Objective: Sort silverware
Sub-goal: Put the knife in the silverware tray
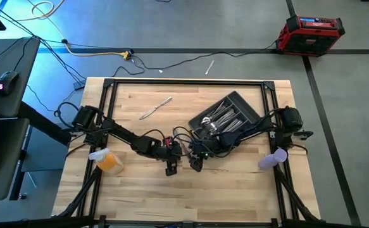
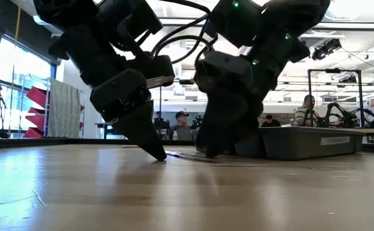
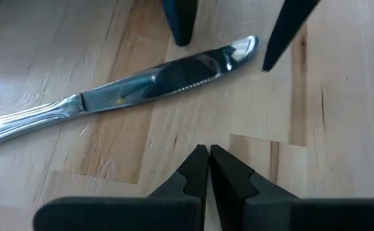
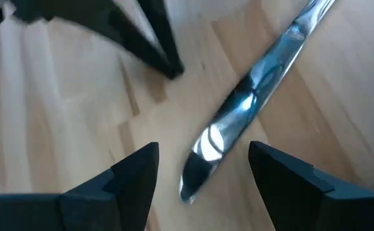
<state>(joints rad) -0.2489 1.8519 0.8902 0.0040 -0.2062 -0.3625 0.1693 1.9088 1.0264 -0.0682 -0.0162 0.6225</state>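
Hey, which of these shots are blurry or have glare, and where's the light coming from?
Right wrist view: motion-smeared, bright glare on the knife blade between the open right gripper fingers. Left wrist view: sharper, a highlight at the knife tip beyond the shut left gripper. Low view: both arms backlit, near-silhouettes against bright room lights. High view: evenly lit.

Both arms are showing as dark, matte black linkages of blocky segments joined by rounded housings, with black cables looping loosely along them and bunching near the wrists. The left gripper (image 3: 208,160) is presenting two black fingers (image 3: 235,176) that taper to thin wedge tips with stepped inner edges, while the right gripper (image 4: 203,168) is showing broader black fingers (image 4: 135,170) with flat angular faces. A small green light is glowing on the upper housings in the low view.
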